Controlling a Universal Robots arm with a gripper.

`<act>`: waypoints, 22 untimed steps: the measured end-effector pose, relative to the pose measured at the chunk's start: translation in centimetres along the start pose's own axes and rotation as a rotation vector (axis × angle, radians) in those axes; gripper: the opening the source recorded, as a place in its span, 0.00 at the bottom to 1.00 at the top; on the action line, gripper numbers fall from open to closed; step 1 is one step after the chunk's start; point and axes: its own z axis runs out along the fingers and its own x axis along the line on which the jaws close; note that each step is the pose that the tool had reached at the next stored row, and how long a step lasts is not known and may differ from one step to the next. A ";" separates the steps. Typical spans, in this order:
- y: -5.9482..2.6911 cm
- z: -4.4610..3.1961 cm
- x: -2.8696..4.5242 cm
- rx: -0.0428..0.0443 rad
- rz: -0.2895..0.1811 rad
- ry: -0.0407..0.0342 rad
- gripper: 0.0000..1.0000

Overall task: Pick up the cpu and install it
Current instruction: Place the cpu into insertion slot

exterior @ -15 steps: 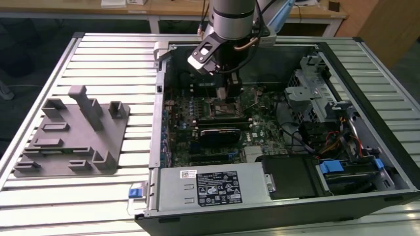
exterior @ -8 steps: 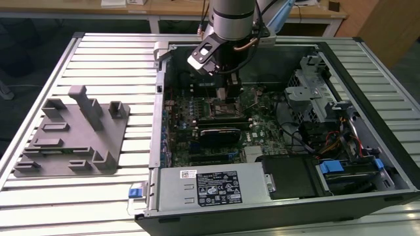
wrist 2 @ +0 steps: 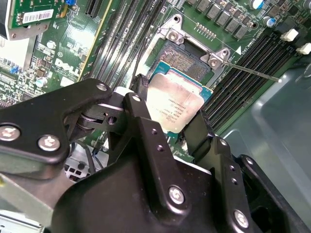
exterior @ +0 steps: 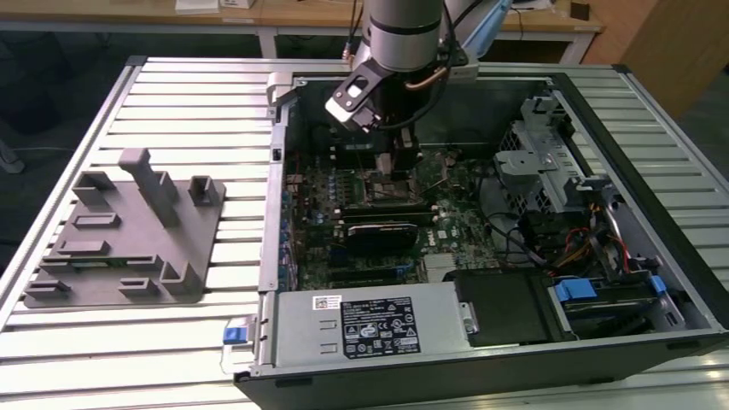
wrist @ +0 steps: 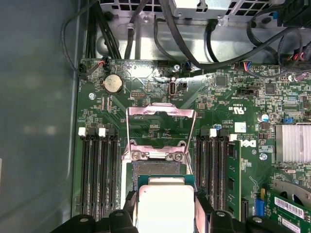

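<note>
Fingers (wrist 2: 197, 133) of the gripper (wrist 2: 170, 110) clamp two opposite edges of the cpu (wrist 2: 176, 99), whose silver top faces the wrist cameras. Just beyond the fingertips lies the open socket (wrist 2: 181, 58), its load plate (wrist: 160, 127) swung back. Contact between chip and socket cannot be judged. Memory slots (wrist: 99, 170) flank the fingers on both sides, leaving narrow lateral clearance.

Shiny square cpu (wrist 2: 176, 104) partly over open socket (wrist 2: 183, 59)

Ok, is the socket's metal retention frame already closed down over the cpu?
No: in the first wrist view the retention frame stands swung open off the socket, and the gripper holds the cpu.
</note>
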 end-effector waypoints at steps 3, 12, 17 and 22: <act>-0.01 0.08 0.00 0.0000 -0.007 -0.0006 0.55; -0.01 0.18 0.00 -0.0004 -0.027 -0.0041 0.55; -0.01 0.18 0.00 -0.0002 -0.027 -0.0120 0.55; -0.02 0.31 0.01 0.0000 -0.028 -0.0146 0.55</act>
